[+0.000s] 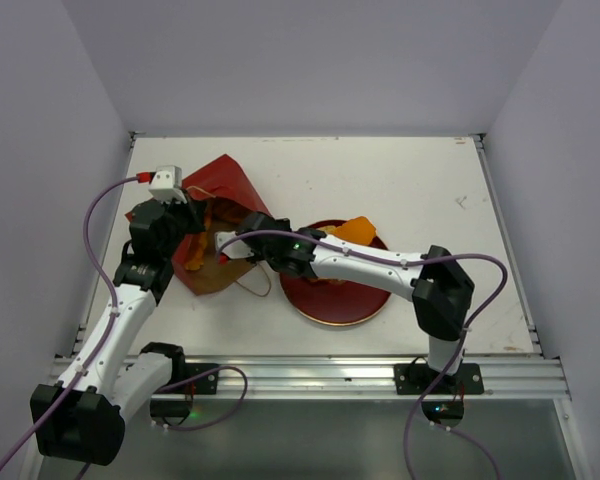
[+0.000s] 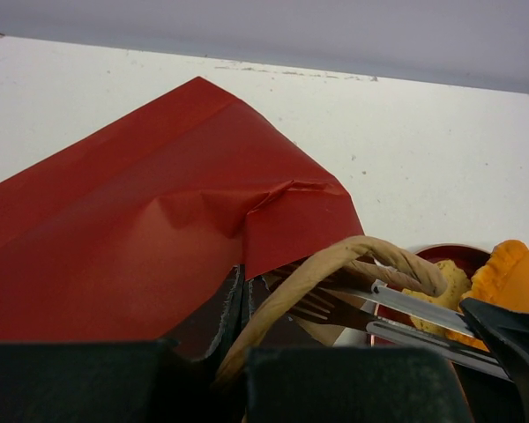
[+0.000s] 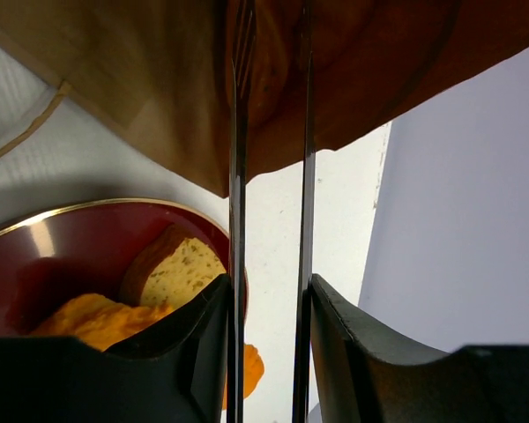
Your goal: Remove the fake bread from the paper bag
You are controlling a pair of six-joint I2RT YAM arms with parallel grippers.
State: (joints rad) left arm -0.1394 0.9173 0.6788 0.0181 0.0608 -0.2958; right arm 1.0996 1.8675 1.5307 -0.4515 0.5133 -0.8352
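A white tabletop point(image 1: 420, 180) fills the stall, closed in by pale grey walls point(image 1: 310, 60), with a small dark scuff point(image 1: 463, 202) towards its right side. A round red plate point(image 1: 330, 300) with a thin gold rim sits near the front middle. Thin metal tongs point(image 3: 239, 176) are pinched in the right claw point(image 3: 269, 291), blades almost parallel. An aluminium rail point(image 1: 320, 375) runs along the near edge.

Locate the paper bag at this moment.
In the top view the paper bag lies on its side left of centre, pinched by the left claw, its mouth beside the red plate.
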